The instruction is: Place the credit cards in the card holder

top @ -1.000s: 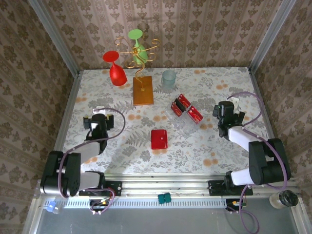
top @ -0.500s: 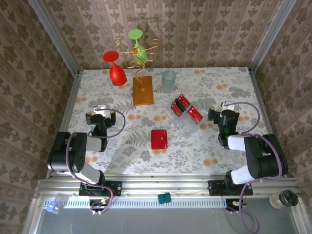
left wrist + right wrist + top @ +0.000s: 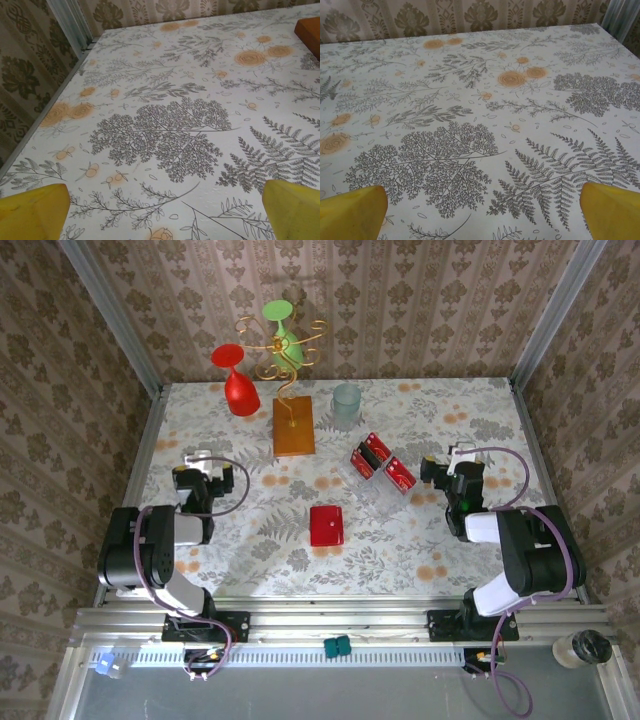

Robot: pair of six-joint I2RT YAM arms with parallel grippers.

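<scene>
Mid-table, the card holder (image 3: pixel 327 525) lies shut; left gripper (image 3: pixel 203 465) and right gripper (image 3: pixel 452 462) gape wide, empty. Risk: thin credit cards (image 3: pixel 383 464) slipping from a shallow pinch.

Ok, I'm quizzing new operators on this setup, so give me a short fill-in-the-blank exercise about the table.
The card holder is coloured ____. The credit cards lie beyond it, toward the ____ arm. The left gripper and right gripper are both ____, holding nothing.
Missing words: red; right; open.
</scene>
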